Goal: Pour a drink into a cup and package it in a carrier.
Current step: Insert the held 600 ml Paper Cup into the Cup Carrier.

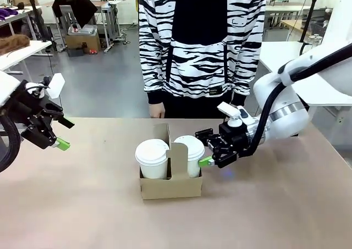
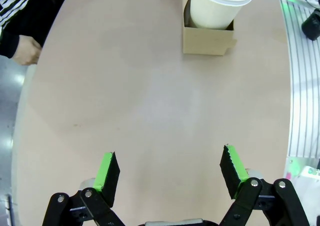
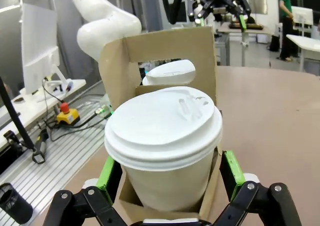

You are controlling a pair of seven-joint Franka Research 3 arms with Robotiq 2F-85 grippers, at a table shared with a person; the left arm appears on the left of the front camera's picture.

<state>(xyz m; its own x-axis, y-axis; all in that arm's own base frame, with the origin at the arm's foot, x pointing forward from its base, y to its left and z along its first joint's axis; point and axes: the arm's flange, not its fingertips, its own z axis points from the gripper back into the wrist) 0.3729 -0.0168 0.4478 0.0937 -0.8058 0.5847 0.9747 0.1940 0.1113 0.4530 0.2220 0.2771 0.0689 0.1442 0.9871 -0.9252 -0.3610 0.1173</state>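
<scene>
The brown cardboard carrier (image 1: 170, 187) stands mid-table with two lidded white cups, one (image 1: 152, 155) in its left compartment and one (image 1: 190, 150) in its right, on either side of the upright handle. My right gripper (image 1: 202, 148) is open, its green pads flanking the right cup (image 3: 165, 131) with small gaps. Behind that cup, through the handle cut-out (image 3: 165, 44), the other cup's lid (image 3: 167, 74) shows. My left gripper (image 1: 65, 133) hangs open at the table's left, away from the carrier (image 2: 207, 40); nothing is between its fingers (image 2: 170, 171). The top of the jar of drink shows above my right arm, on the white side table.
A person in a striped top stands at the table's far side, one hand (image 1: 157, 110) at the edge. A slotted metal rail (image 2: 302, 86) borders the table on my side. A red stop button (image 3: 65, 111) lies on the rail beyond the table edge.
</scene>
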